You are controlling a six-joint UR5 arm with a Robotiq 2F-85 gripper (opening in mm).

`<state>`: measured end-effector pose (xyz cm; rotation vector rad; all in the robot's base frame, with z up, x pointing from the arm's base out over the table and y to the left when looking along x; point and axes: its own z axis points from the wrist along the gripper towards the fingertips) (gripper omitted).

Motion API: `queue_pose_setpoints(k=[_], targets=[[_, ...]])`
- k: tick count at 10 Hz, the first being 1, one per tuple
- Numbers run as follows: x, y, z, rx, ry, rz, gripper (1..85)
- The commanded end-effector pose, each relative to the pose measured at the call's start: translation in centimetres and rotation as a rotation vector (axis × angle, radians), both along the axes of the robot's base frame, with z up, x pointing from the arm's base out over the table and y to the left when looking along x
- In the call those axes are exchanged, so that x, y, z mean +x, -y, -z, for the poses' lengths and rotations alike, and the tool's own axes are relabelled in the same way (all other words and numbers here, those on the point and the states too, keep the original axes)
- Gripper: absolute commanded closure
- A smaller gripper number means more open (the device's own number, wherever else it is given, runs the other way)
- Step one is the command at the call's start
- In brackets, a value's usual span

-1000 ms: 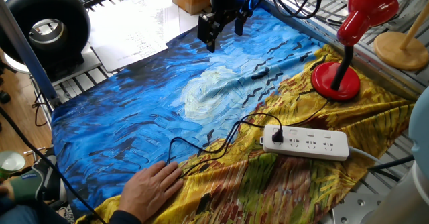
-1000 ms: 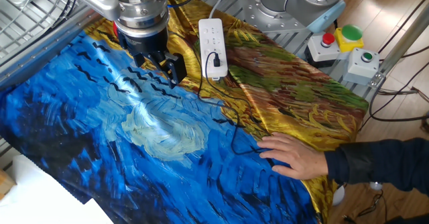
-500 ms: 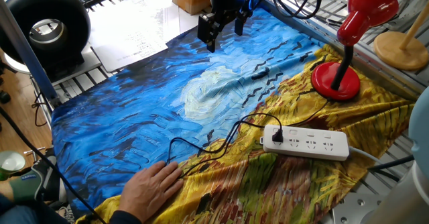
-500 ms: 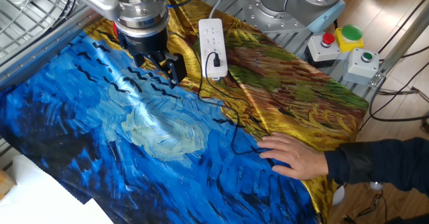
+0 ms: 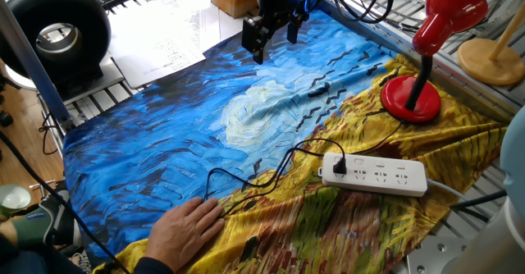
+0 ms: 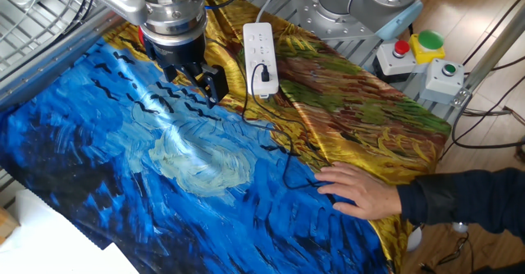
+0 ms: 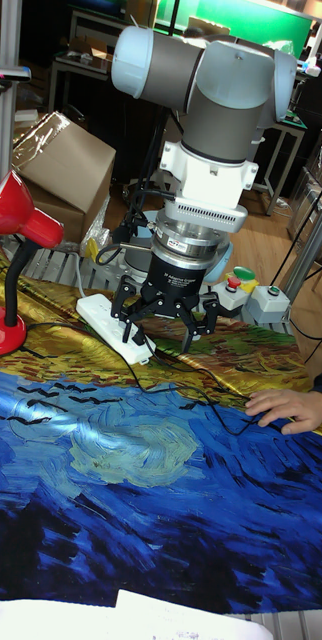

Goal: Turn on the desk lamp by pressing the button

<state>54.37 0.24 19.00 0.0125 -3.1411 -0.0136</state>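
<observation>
Your pincer (image 7: 164,325) hangs well above the painted cloth (image 5: 164,143), fingers spread wide, nothing between them. Off to one side of it lies the white power strip (image 5: 381,174). The desk lamp (image 5: 449,10) stands well apart from it, its button too small to make out. A person's hand (image 5: 184,233) rests farthest off

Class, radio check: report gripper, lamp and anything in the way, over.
Gripper open, above blue cloth, holding nothing. Desk lamp untouched, apart. Person's hand on cloth, away from lamp.
</observation>
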Motion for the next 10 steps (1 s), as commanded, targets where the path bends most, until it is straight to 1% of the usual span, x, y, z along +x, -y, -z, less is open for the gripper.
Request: queue_pose_setpoints(k=[1, 2, 7, 8, 9, 10], targets=[[0.3, -0.2, 0.0, -0.001, 0.012, 0.039, 1.7], [0.5, -0.3, 0.2, -0.007, 0.019, 0.044, 84.3], [0.5, 0.1, 0.1, -0.026, 0.014, 0.039, 84.3], [0.4, 0.7, 0.0, -0.047, 0.013, 0.015, 84.3], [0.4, 2.1, -0.1, -0.082, 0.015, -0.041, 84.3], [0.6, 3.8, -0.2, -0.091, 0.022, -0.137, 84.3]])
